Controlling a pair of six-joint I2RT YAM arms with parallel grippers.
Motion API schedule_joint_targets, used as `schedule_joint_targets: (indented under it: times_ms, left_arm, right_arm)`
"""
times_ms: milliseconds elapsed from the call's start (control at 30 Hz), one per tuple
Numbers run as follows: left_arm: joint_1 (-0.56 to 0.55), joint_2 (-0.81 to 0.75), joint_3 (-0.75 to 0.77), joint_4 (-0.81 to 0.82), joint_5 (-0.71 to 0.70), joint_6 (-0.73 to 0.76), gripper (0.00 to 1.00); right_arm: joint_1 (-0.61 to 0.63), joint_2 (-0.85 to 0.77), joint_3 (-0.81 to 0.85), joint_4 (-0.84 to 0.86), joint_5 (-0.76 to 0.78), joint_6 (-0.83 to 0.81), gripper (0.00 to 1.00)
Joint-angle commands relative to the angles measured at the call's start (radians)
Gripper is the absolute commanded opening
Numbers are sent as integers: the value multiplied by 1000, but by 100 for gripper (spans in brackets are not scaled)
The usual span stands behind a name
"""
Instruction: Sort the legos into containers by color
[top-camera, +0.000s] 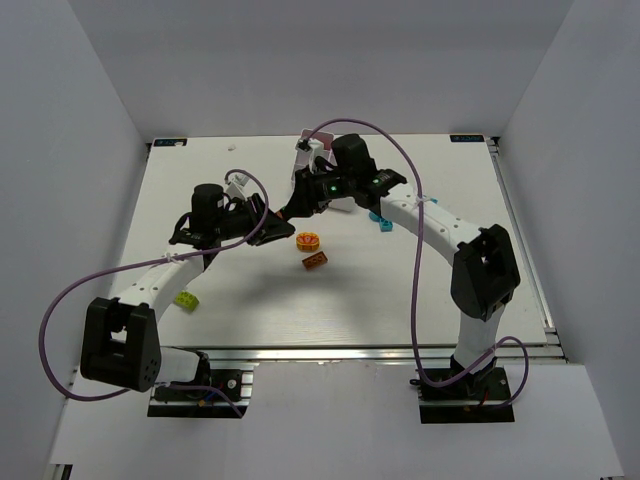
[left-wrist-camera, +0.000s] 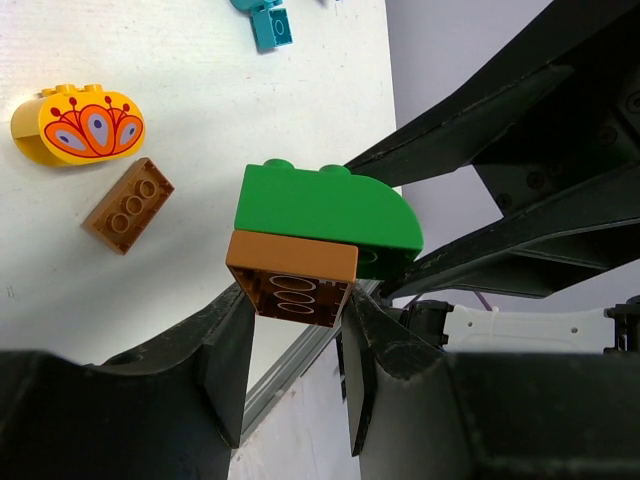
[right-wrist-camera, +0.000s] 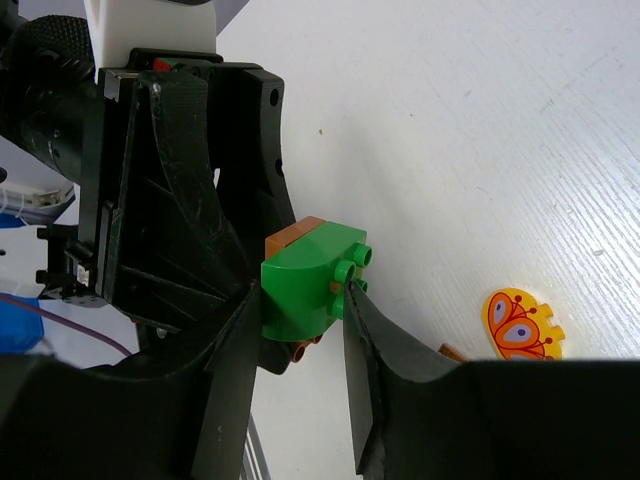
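A two-colour stack, a green rounded brick (left-wrist-camera: 320, 205) on an orange-brown brick (left-wrist-camera: 290, 275), hangs in the air between both grippers. My right gripper (right-wrist-camera: 300, 295) is part open around the green brick (right-wrist-camera: 300, 280). My left gripper (left-wrist-camera: 295, 320) pinches the orange-brown brick at its fingertips. In the top view the two grippers meet, left (top-camera: 272, 228) and right (top-camera: 297, 205), above the table's middle. The stack is hidden there. A pale container shows at the back, behind the right gripper.
On the table lie a yellow rounded brick with an orange pattern (top-camera: 308, 240), a loose orange-brown brick (top-camera: 315, 261), cyan bricks (top-camera: 381, 220) under the right arm, and a lime brick (top-camera: 186, 298) by the left arm.
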Motion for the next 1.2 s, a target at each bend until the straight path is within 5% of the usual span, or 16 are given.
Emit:
schedule_joint_targets:
  times_ms: [0,267,600,1167]
  left_arm:
    - [-7,-40,5,10,35,8,0]
    - [-8,-40,14,-5,32,13,0]
    - [-8,-35,18,-3,35,11,0]
    - [-10,-49,1,-10,24,17,0]
  right_arm:
    - [5,-14,6,54,-30,2,41]
    - [7,8,34,40,-23,5,50]
    - [8,20,29,38,-20,3,50]
    - [-4,3,-8,58,-8,2,21]
